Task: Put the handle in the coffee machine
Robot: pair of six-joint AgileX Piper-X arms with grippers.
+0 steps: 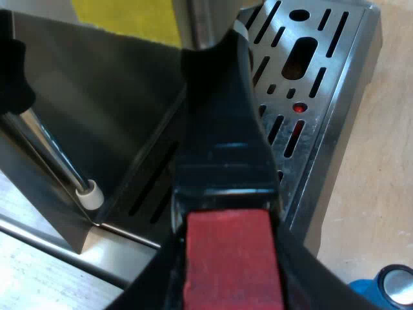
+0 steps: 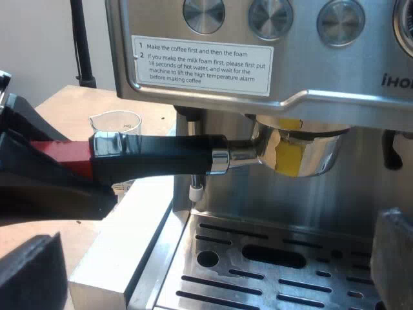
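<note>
The metal holder with a dark handle (image 2: 155,158) has its round steel basket (image 2: 310,155) pressed up under the brew head (image 2: 303,126) at the front of the brushed-steel espresso machine (image 2: 361,77). The handle sticks out sideways along the machine's front and not straight towards the front. That suggests the basket is seated in the head but the locking turn is not finished.

The left gripper (image 1: 227,271) has its two black fingers (image 1: 316,284) closed tight on either side of the handle's red end (image 1: 229,248). Gripping at the far tip gives the arm the longest lever for swinging the handle round. It also keeps the fingers well away from the machine body.

The right gripper (image 2: 213,265) hangs over the slotted steel drip tray (image 2: 258,274), facing the machine. Its jaws are spread wide and hold nothing, so it seems to be kept out of the handle's path.

A thin steam wand with a white tip (image 2: 194,192) hangs just behind and below the handle. It is the nearest thing a swing could catch, though whether they touch cannot be told. A small clear measuring glass (image 2: 116,126) stands on the table beyond the handle. A blue tamper (image 1: 387,287) sits on the table beside the drip tray. Both seem well clear. A yellow tag (image 2: 287,155) is stuck on the basket's side, and a white instruction label (image 2: 203,64) sits on the panel above.
</note>
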